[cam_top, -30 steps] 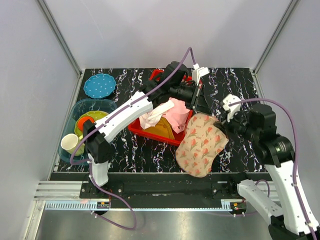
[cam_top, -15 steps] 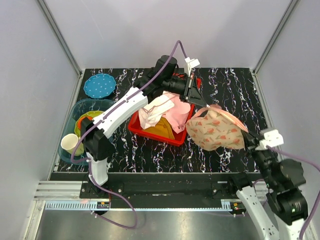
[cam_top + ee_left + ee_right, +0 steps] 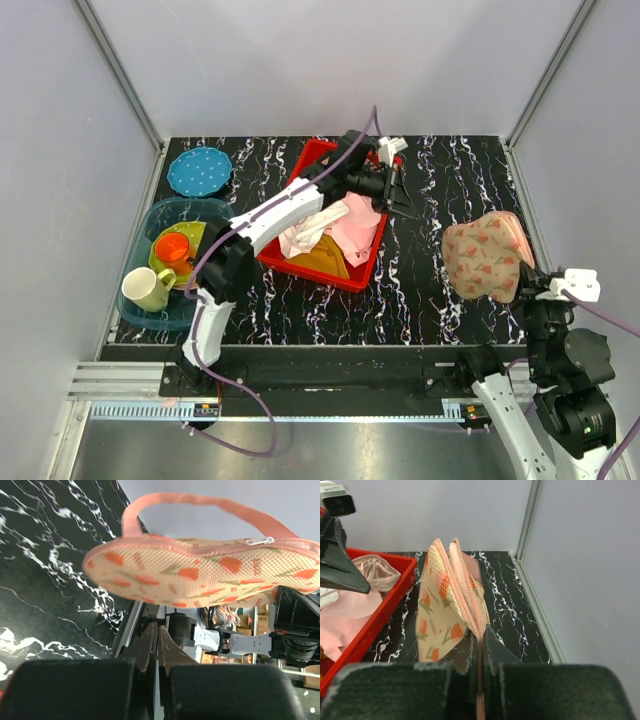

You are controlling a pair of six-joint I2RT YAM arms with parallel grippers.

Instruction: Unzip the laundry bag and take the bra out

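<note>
The laundry bag (image 3: 483,257), peach-cream with orange flowers and pink trim, hangs in the air over the table's right side. My right gripper (image 3: 525,290) is shut on the bag's pink trimmed edge (image 3: 481,625), and the bag stands on edge in front of it (image 3: 445,595). My left gripper (image 3: 405,207) is shut and empty over the red bin's right edge, well apart from the bag. In the left wrist view the bag (image 3: 210,575) floats beyond the closed fingertips (image 3: 150,635), its zipper pull (image 3: 261,541) at the top right. The bra shows in the red bin.
A red bin (image 3: 310,272) with white, pink and yellow garments sits mid-table and also shows in the right wrist view (image 3: 395,595). A teal tub (image 3: 165,212) with cups stands at the left and a blue dotted plate (image 3: 200,170) behind it. The cage post (image 3: 527,530) is close on the right.
The right gripper has carried the bag from mid-table to the right edge. The left gripper no longer touches the bag and has stayed over the bin.
</note>
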